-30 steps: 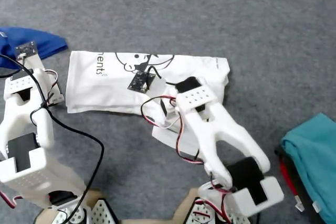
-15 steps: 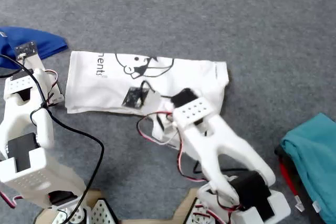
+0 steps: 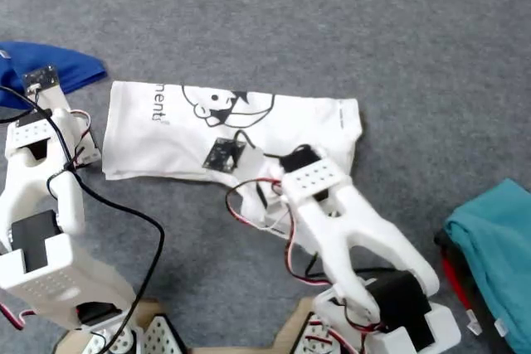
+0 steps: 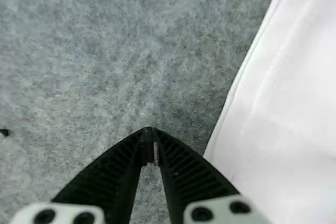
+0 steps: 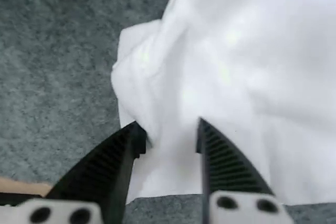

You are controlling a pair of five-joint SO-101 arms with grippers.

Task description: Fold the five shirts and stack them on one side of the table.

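Observation:
A white shirt [image 3: 166,130] with a black print lies folded into a long band across the middle of the grey table. My right gripper [image 5: 167,132] is open at the shirt's near edge, with rumpled white cloth [image 5: 173,77] lying between its black fingers [image 5: 131,140]. The right arm [image 3: 315,184] covers that spot from above. My left gripper [image 4: 148,145] is shut and empty, low over bare carpet just beside the shirt's left edge [image 4: 252,108]. From above it sits at the shirt's near left corner [image 3: 90,153].
A blue shirt [image 3: 58,68] lies bunched at the far left edge, behind the left arm. A teal shirt [image 3: 494,238] is heaped at the right edge, with a red and black object [image 3: 452,275] beside it. The table's far edge is bare carpet.
The right arm drew back slightly at the near edge of the white shirt, then shifted slightly right. The shirt's far edge moved a little. The left arm stayed still.

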